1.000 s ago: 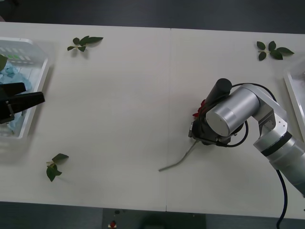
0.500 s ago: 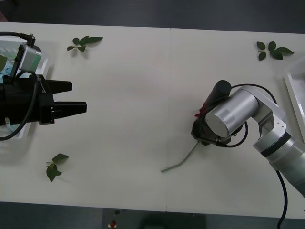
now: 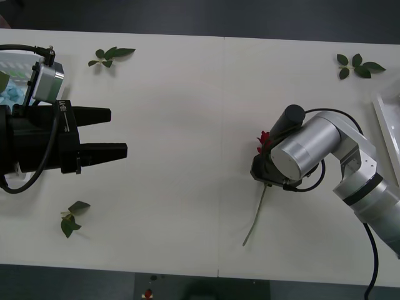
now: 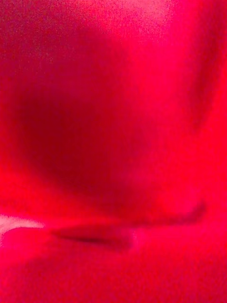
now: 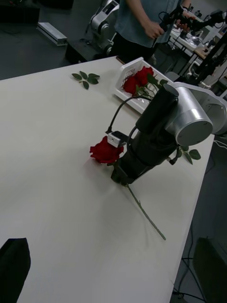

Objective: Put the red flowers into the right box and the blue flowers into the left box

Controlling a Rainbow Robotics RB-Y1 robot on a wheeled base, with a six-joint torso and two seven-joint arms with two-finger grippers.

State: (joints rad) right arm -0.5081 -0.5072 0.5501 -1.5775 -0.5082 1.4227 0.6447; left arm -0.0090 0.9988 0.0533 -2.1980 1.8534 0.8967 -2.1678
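R gripper [image 3: 267,177] is down on the white table [image 3: 187,112], clamped on the stem of a deep-red artificial rose [image 3: 262,141]. The bloom pokes out on the table-centre side of the silver wrist; its thin green stem [image 3: 253,222] trails from the gripper toward the table's near edge. In the L wrist view the same rose [image 5: 106,150] lies low beside the black gripper body, stem [image 5: 145,214] running out behind. The R wrist cam is pressed against red petals.

Right box, a white tray w/ grey rim [image 3: 386,125], sits at the table's R edge, well apart from the rose; L wrist view shows red roses already in it [image 5: 137,79]. Left box, a white slatted basket [image 3: 19,59], is at the table's L edge behind the L arm, w/ pale blue inside.

L gripper [image 3: 112,132] hovers over the table's L part, black fingers apart, nothing held.

Risks: the grip looks close to the bloom, so the long stem may swing or drag, and could catch the tray rim on the way in; a thin stem could also slip.

Vs. half a sec ago: the stem has pivoted from pointing L-ish to nearly straight at the near edge; L gripper has pushed slightly further toward table centre.
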